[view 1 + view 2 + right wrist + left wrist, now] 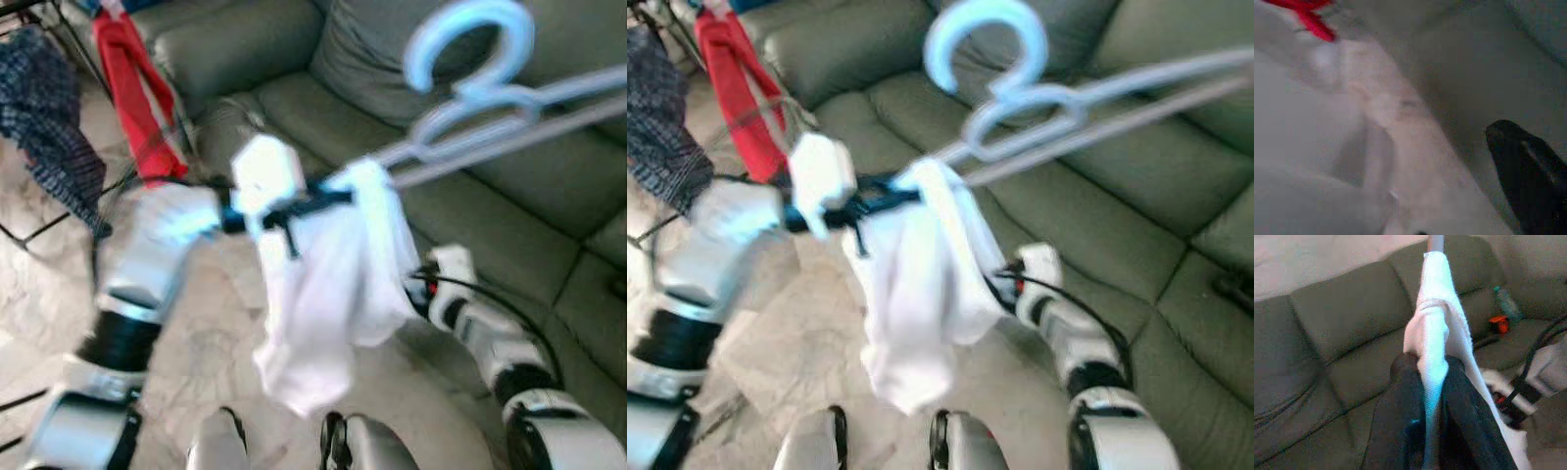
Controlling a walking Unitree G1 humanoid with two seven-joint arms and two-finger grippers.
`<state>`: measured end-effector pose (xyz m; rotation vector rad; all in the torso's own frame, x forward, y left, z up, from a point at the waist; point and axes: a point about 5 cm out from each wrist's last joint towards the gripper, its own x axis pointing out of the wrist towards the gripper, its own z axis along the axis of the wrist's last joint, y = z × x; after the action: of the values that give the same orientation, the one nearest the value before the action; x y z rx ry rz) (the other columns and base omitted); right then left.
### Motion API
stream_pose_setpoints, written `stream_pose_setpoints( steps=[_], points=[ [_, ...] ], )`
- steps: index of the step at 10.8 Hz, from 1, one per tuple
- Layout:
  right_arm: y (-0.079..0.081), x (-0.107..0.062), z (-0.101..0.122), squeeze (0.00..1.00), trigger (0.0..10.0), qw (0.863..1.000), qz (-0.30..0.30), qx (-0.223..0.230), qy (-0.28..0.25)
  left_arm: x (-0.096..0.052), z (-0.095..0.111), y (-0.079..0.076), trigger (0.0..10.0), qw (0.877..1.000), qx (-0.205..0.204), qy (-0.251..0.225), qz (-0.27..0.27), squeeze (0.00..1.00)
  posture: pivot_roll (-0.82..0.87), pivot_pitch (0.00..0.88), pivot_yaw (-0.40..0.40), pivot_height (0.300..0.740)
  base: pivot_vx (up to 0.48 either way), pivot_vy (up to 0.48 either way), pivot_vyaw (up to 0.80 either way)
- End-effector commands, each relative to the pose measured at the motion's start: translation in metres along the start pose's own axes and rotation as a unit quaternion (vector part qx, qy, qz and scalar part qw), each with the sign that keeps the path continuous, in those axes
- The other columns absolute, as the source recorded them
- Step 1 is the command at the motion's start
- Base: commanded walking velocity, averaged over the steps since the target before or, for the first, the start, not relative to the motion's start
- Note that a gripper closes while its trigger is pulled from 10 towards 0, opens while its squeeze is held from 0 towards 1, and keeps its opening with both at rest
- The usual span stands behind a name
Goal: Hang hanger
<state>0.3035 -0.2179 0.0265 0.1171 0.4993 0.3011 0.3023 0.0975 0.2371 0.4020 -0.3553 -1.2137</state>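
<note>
A light blue plastic hanger (490,108) is held up in the air in front of the sofa, hook (985,44) upward. A white garment (328,284) hangs from its near end. My left gripper (294,204) is shut on that end, and in the left wrist view its two black fingers (1464,401) clamp the white garment (1437,333) and the hanger bar. My right arm (490,338) is low on the right, its wrist partly behind the garment. One black finger (1530,171) of the right gripper shows over the sofa.
A grey-green sofa (490,225) fills the right and back. A drying rack at the left carries a red garment (132,83) and a dark checked one (49,117). Pale marble floor (196,343) lies below. A bottle (1506,303) and an orange object (1498,323) rest on the sofa.
</note>
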Motion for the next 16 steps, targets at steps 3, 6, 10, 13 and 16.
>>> stream_pose_setpoints(
  steps=[3, 6, 10, 13, 16],
  points=[
    [-0.06, -0.035, 0.004, 0.0, 0.0, 0.985, -0.173, 0.023, -0.016, -0.048, -0.018, 0.039, 0.0, 0.993, 0.009, 0.059, 0.099, 0.0, 0.01, 0.16, -0.086, 0.74, 0.0, 0.0, 0.0],
    [-0.085, -0.048, 0.086, 0.0, 0.0, 0.934, -0.296, 0.033, -0.196, -0.081, -0.056, 0.022, 0.0, 0.985, -0.099, 0.09, 0.112, 0.0, -0.01, 0.16, -0.084, 0.74, 0.0, 0.0, 0.0],
    [-0.077, -0.045, 0.154, 0.0, 0.0, 0.918, -0.293, 0.01, -0.267, -0.095, -0.061, -0.031, 0.0, 0.957, -0.285, 0.049, -0.027, 0.0, 0.0, 0.155, -0.103, 0.74, 0.0, 0.0, 0.0],
    [-0.071, -0.044, 0.174, 0.0, 0.0, 0.913, -0.282, 0.006, -0.294, -0.103, -0.11, -0.075, 0.0, 0.937, -0.27, 0.199, -0.097, 0.0, -0.01, 0.153, -0.106, 0.74, 0.0, 0.0, 0.0],
    [-0.058, -0.042, 0.189, 0.0, 0.0, 0.91, -0.222, 0.001, -0.349, -0.105, -0.144, -0.085, 0.0, 0.927, -0.265, 0.26, -0.054, 0.0, -0.02, 0.152, -0.106, 0.74, 0.0, 0.0, 0.0]
  ],
)
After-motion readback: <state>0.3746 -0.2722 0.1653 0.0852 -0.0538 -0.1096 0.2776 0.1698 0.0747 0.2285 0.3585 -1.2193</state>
